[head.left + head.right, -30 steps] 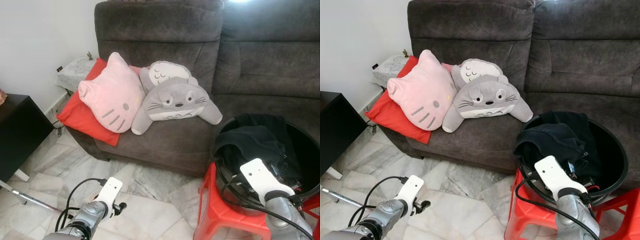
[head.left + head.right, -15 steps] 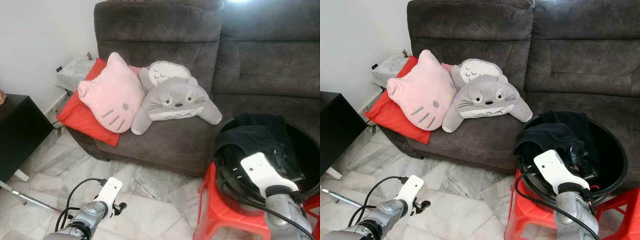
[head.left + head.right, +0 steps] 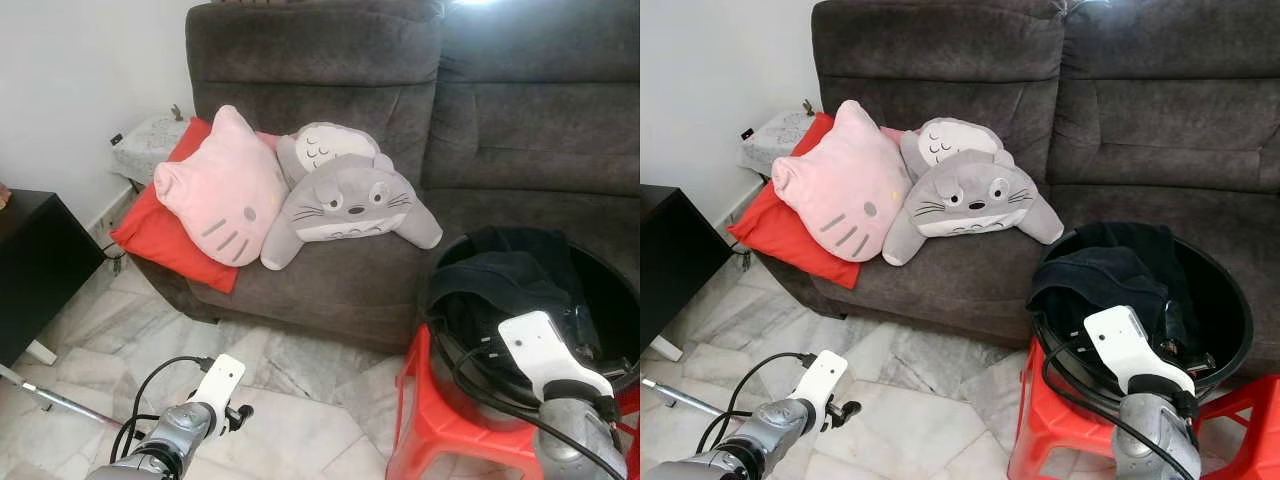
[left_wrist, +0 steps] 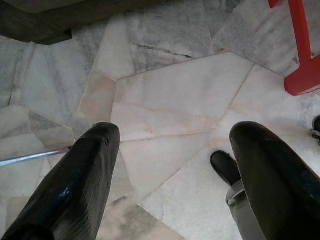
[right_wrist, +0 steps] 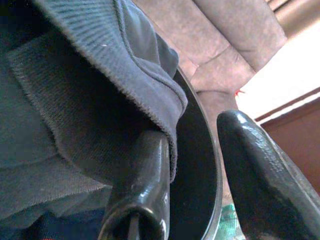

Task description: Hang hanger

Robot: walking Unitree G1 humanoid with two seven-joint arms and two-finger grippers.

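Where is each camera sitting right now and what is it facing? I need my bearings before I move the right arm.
Left eye and right eye views: on the head, looking forward and down at the sofa, cushions, black bucket on the red stool; both arms show.
Left wrist view: along the open left gripper, facing the marble floor.
Right wrist view: along the open right gripper, inside the bucket beside dark clothing.
Shared: the stool shows in eye and left wrist views.
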